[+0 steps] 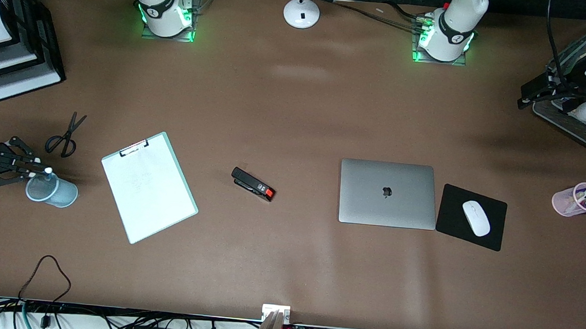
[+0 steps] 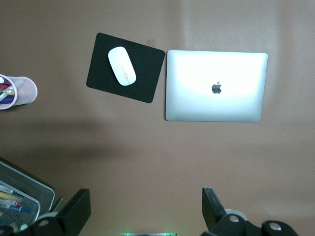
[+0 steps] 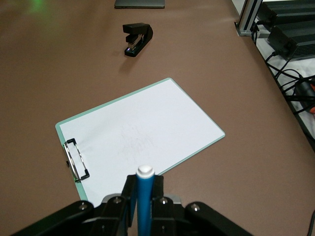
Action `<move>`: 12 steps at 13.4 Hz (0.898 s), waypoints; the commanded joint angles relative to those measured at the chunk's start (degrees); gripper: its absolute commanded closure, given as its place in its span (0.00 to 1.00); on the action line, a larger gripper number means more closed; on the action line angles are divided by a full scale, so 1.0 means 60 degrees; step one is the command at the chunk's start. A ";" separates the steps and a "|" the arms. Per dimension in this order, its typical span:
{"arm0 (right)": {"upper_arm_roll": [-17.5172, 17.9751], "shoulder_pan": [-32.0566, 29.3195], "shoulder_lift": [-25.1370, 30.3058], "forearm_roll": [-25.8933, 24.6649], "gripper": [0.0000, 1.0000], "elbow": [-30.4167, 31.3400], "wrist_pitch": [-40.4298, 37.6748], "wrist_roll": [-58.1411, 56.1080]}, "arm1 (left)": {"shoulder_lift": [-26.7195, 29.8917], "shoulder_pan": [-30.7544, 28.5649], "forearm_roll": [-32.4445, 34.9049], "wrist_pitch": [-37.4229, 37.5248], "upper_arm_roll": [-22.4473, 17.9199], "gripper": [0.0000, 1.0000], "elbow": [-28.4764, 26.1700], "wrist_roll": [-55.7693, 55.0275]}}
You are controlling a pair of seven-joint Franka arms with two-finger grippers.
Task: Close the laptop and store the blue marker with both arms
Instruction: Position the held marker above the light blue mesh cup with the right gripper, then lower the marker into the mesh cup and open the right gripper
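Observation:
The laptop lies closed on the table, silver lid up with the dark logo showing; it also shows in the left wrist view. My right gripper is shut on the blue marker, white end pointing out, just above the rim of a light blue cup at the right arm's end of the table. In the right wrist view the marker stands between the gripper's fingers. My left gripper is open and empty, raised at the left arm's end; its fingers are spread wide.
A clipboard and black stapler lie between the cup and the laptop, and scissors lie near the cup. A black mouse pad with a white mouse lies beside the laptop. A pink pen cup, mesh tray and paper trays stand at the table's ends.

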State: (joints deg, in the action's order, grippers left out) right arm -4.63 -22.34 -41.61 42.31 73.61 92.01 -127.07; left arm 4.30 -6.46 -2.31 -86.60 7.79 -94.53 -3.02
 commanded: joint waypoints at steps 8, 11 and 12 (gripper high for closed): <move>0.0084 -0.0290 -0.0740 0.0683 0.98 -0.0345 0.0675 -0.1556 | 0.0014 -0.0051 -0.0055 0.0033 0.0005 0.00 0.0124 0.0182; 0.0084 -0.0509 -0.1062 0.0712 0.98 -0.0345 0.0675 -0.1761 | 0.0117 -0.0051 -0.0055 0.0121 -0.0024 0.00 0.0169 0.0182; 0.0098 -0.0568 -0.1150 0.0727 0.97 -0.0360 0.0689 -0.1820 | 0.0118 -0.0051 -0.0055 0.0252 -0.0039 0.00 0.0183 0.0182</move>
State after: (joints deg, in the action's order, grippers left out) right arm -4.63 -24.45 -46.75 45.06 73.23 96.41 -136.34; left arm 4.43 -6.46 -2.31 -86.65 7.73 -94.07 -3.02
